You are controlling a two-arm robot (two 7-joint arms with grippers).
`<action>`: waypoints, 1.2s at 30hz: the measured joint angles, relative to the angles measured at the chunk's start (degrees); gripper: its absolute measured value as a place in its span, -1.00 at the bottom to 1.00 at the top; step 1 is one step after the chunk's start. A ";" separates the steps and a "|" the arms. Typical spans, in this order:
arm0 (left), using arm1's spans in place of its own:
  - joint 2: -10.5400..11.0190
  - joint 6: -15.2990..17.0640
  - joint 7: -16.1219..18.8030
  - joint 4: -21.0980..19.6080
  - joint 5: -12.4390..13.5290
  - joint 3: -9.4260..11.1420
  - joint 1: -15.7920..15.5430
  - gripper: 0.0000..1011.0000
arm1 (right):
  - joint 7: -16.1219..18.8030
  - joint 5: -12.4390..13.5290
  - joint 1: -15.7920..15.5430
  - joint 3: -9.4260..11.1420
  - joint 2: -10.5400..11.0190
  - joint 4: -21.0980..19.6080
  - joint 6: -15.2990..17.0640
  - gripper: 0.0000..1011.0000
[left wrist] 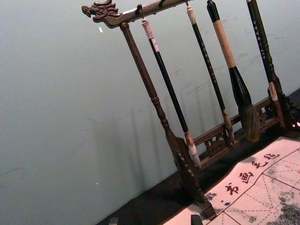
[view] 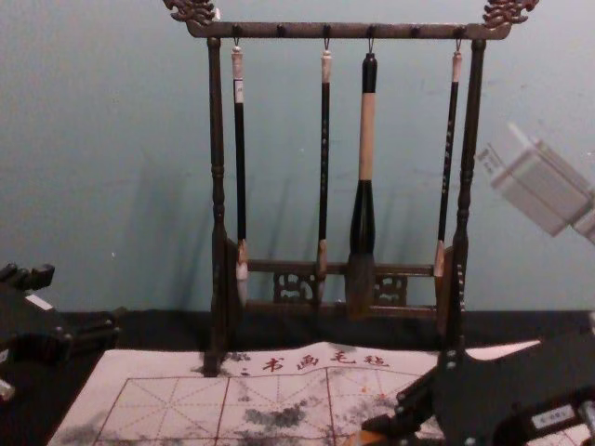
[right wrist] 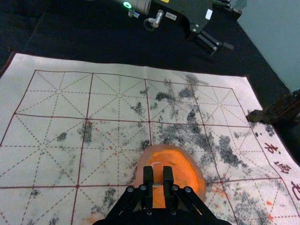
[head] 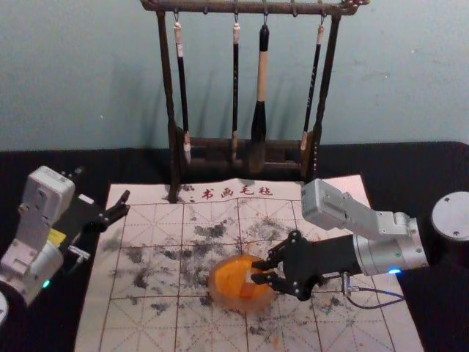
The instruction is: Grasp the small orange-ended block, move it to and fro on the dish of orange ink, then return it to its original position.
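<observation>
Item: one right gripper (head: 259, 271), fingers pinching the small block (head: 249, 288) over the near-right part of the dish (head: 238, 305) of orange ink (head: 231, 273), contact with the ink not certain. Item: one left gripper (head: 103, 188), fingers spread, parked beside the left edge of the marked felt mat (head: 146, 213). Item: one dark wooden rack (head: 167, 81) behind, hung with four brushes (head: 261, 81).

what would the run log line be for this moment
right gripper: clamped on small block | block: over orange ink dish, contact unclear | left gripper: open, idle at calligraphy mat's left edge
</observation>
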 joint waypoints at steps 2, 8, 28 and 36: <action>0.00 0.00 0.00 0.00 0.00 0.00 0.00 0.98 | -0.01 -0.11 0.30 -0.15 -0.34 0.25 0.01 -0.79; 0.00 0.00 0.00 0.00 0.00 0.00 0.00 0.98 | -0.31 -0.88 1.23 -0.73 -1.36 1.15 0.16 -0.79; 0.00 0.00 0.00 0.00 0.00 0.00 0.00 0.98 | -1.51 -2.05 3.96 -0.88 -4.44 6.57 1.08 -0.79; 0.00 0.00 0.00 0.00 0.00 0.00 0.00 0.98 | -1.75 -2.10 3.46 -0.23 -3.09 5.72 1.51 -0.79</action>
